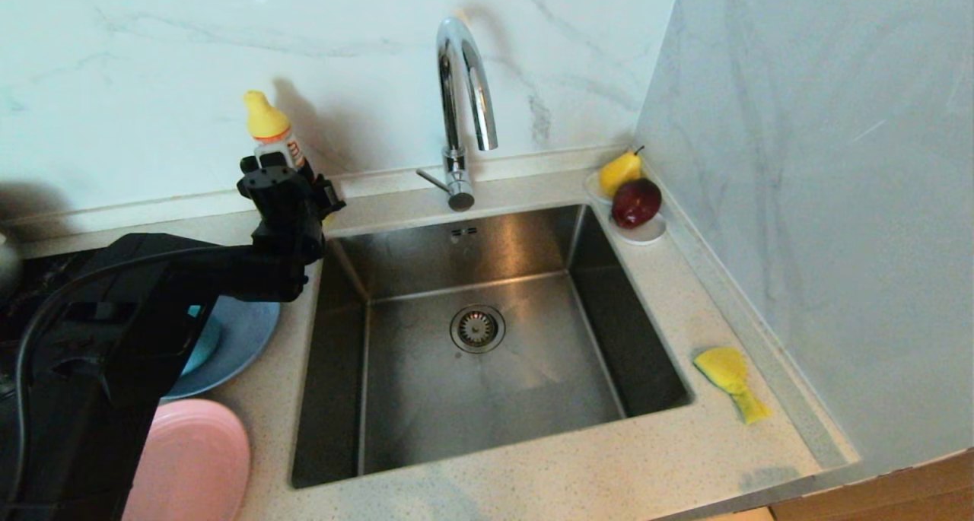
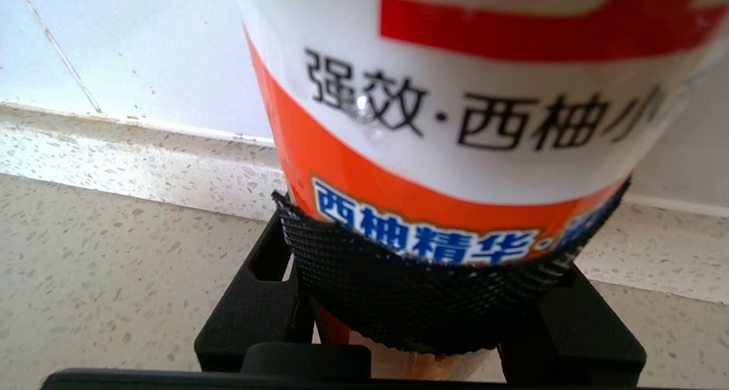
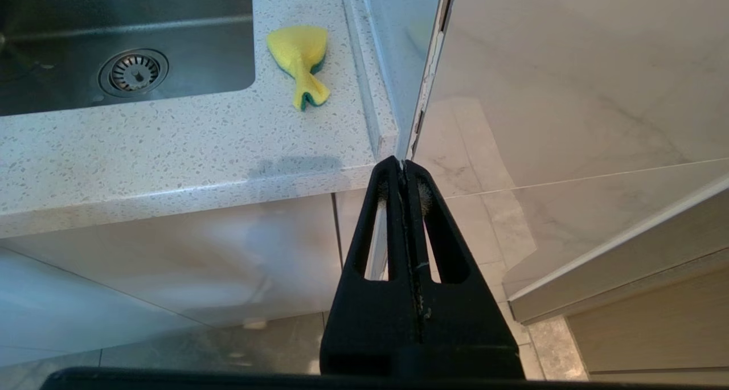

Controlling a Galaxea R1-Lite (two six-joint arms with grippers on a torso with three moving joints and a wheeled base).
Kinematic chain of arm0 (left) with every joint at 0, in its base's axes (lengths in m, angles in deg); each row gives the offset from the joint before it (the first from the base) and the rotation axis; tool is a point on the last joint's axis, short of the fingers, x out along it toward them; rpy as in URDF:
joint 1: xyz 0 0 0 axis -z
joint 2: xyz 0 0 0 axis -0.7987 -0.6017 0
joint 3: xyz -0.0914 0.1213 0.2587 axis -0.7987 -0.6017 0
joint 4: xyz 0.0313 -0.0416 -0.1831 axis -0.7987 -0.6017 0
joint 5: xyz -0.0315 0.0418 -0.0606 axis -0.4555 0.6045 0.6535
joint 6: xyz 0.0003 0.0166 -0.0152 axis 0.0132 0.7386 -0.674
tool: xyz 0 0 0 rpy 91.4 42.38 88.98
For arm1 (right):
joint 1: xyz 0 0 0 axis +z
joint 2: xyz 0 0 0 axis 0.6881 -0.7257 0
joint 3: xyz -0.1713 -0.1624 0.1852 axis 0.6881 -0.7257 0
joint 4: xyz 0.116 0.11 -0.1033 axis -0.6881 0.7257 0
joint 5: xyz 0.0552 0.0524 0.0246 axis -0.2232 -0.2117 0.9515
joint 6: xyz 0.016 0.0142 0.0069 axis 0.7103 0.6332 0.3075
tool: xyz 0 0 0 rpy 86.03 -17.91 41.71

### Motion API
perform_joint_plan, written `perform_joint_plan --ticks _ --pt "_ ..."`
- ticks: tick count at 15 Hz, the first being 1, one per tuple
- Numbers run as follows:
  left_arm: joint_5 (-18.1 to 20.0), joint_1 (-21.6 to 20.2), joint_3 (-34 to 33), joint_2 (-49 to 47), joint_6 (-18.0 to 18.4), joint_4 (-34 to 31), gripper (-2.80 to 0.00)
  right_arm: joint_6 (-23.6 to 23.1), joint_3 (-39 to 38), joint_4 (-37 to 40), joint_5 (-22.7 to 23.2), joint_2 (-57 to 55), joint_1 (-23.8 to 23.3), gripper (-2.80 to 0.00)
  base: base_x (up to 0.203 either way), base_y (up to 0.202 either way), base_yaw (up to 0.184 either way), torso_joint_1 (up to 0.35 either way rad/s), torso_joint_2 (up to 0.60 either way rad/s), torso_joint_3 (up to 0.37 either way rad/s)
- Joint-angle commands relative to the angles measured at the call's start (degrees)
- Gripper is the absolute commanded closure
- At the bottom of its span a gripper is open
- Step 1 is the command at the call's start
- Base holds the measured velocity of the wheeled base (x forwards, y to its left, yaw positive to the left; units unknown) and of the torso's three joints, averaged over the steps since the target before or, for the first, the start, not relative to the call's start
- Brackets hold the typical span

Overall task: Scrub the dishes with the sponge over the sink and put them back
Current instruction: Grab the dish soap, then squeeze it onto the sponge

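Sink [image 1: 487,369]: basin open, only the drain [image 1: 477,328] on its floor; the tap [image 1: 460,103] overhangs the back edge. Right counter: narrow strip hemmed by the side wall [image 1: 822,201]; sponge [image 1: 730,380] lies on it with bare counter all round, saucer [image 1: 645,232] with fruit fills the back corner. Left counter: the left arm [image 1: 152,293] hangs over the plates [image 1: 243,331], its gripper [image 2: 424,299] against the bottle [image 1: 272,133] by the back wall. The right gripper [image 3: 404,171] is held higher than the counter, just out past its front edge.

Chrome tap [image 1: 464,87] at back of worktop [image 1: 533,468], spout curving forward. Detergent bottle [image 1: 272,133], yellow cap, white and orange label with Chinese text, upright near back wall. White saucer [image 1: 643,232] in far right corner holding yellow pear [image 1: 620,173] and dark red apple [image 1: 636,201], touching. Black stovetop [image 1: 27,277] at far left.
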Motion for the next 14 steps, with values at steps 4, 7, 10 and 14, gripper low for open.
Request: perform_joint_plan --ticks 4,7,10,14 --pt "-1.91 0.04 0.37 5.31 -0.15 -0.37 0.0 0.0 0.0 0.01 0.0 0.01 0.0 0.0 0.0 0.0 0.0 0.0 0.0 0.0" --pt "-2.73 0.04 -2.45 10.88 -0.41 -0.8 0.0 0.0 0.0 0.01 0.0 0.01 0.0 0.0 0.0 0.0 0.0 0.0 0.0 0.0" --pt "-3.09 0.05 -7.44 17.62 -0.5 -1.16 0.0 0.0 0.0 0.01 0.0 0.01 0.0 0.0 0.0 0.0 0.0 0.0 0.0 0.0" --pt "-3.35 0.4 -12.16 28.99 -0.66 -7.03 0.0 0.0 0.0 0.01 0.0 0.01 0.0 0.0 0.0 0.0 0.0 0.0 0.0 0.0"
